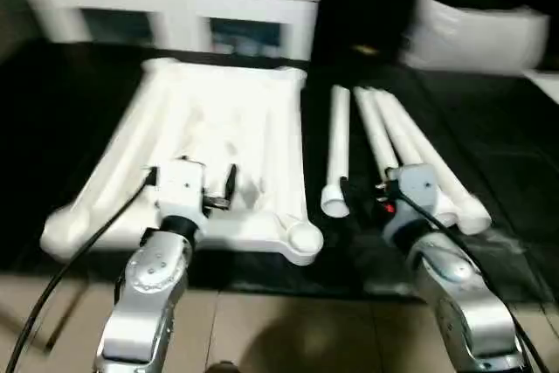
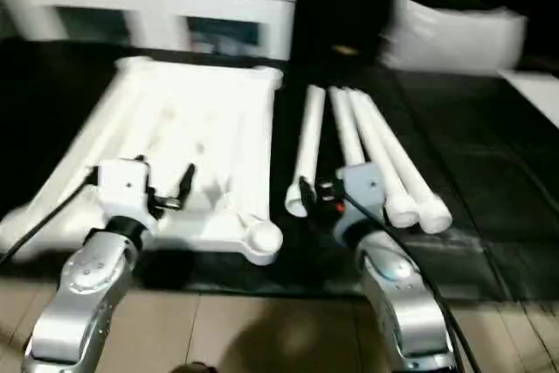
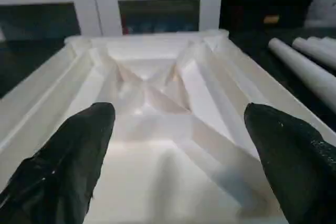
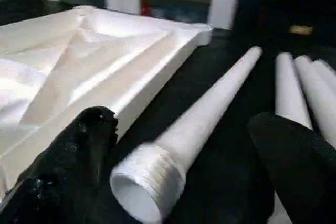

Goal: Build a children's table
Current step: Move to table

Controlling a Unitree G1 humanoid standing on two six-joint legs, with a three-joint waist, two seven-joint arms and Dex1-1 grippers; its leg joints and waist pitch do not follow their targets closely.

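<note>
Tabletop [image 1: 223, 141] lies underside-up on the dark table, filling the centre-left of the head view, presumably so its round corner sockets [image 1: 304, 238] face up to take the legs. It is white moulded plastic, rectangular, with raised ribs running diagonally to a crossing in the middle and thick rounded edges.

To its right, four legs are laid roughly parallel: one separate leg [image 1: 337, 150] just beside the tabletop's edge and three more [image 1: 410, 150] touching one another further right. They are long, smooth, tapered white tubes; the nearest one shows a hollow, threaded wide end [image 4: 147, 182], which suggests it screws into a socket.

The left gripper [image 1: 192, 188] hovers over the tabletop's near edge with its two black fingers [image 3: 68, 156] spread wide, holding nothing. The right gripper [image 4: 184, 166] hovers above the separate leg's threaded end, fingers spread wide on either side of it, not yet closed. This looks like the approach to picking up the first leg; no leg is fitted yet.

Behind, at the upper left, stands a white cabinet [image 1: 175, 2], and a pale pillow [image 1: 476, 37] at the upper right.
</note>
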